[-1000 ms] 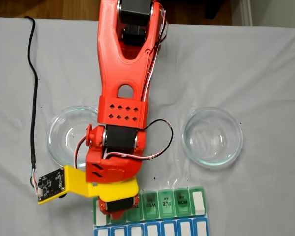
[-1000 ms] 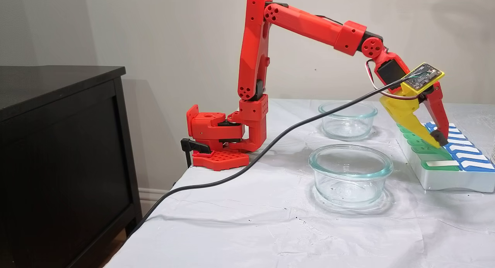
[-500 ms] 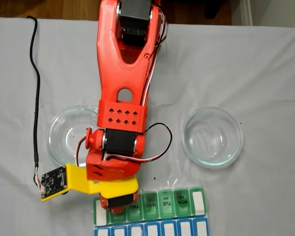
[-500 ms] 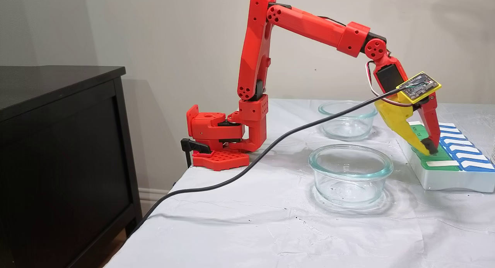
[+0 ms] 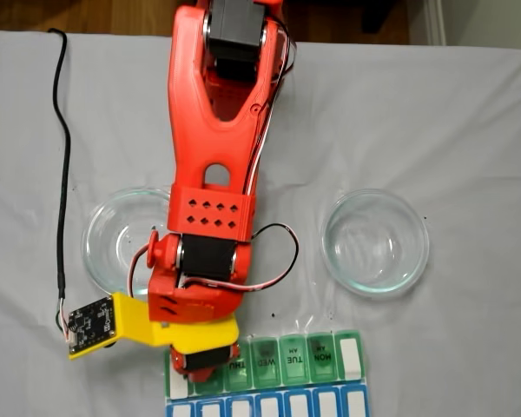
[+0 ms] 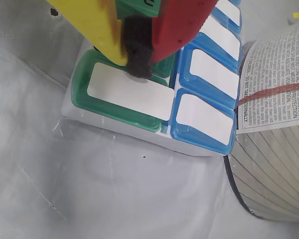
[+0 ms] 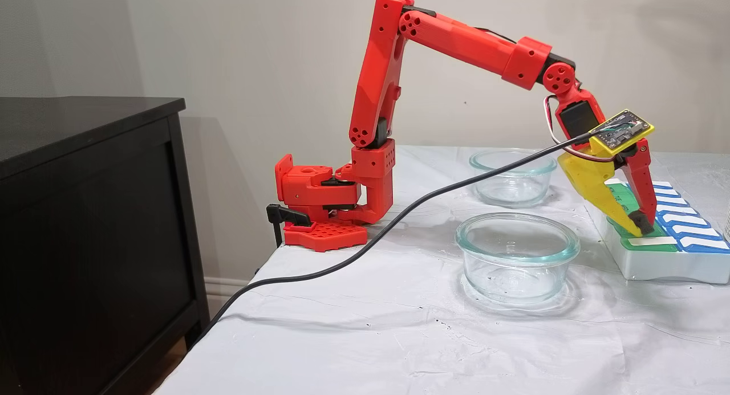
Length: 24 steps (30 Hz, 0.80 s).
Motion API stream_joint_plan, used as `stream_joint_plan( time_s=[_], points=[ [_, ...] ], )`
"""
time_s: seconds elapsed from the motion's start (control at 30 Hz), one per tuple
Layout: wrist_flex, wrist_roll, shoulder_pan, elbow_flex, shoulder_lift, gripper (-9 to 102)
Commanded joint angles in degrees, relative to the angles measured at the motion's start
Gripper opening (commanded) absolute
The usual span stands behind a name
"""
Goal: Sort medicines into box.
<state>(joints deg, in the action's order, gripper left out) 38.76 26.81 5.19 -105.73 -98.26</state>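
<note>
From where I'm standing, the red arm (image 7: 450, 36) is reaching out from its clamped base, elbow raised high and forearm sloping down past two glass bowls (image 7: 516, 258) toward the box (image 7: 656, 264) sitting at the right end of the white cloth (image 7: 365, 326). The gripper (image 7: 643, 228) is pointing steeply down with its yellow and red fingers pressed together on the black pad at the tip, nothing visible between them, and it is resting over the green-lidded row near the box's closest end, just beside the blue row
</note>
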Motion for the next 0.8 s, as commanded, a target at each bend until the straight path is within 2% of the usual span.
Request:
stream_joint_plan(
  time_s=[0.0, 0.33, 0.77],
  points=[
    [-5.36, 6.59, -2.46, -5.54, -6.06, 0],
    [-19.51, 26.98, -4.04, -19.86, -10.2, 0],
    [-23.91, 50.45, -4.31, -24.43, -5.19, 0]
  ],
)
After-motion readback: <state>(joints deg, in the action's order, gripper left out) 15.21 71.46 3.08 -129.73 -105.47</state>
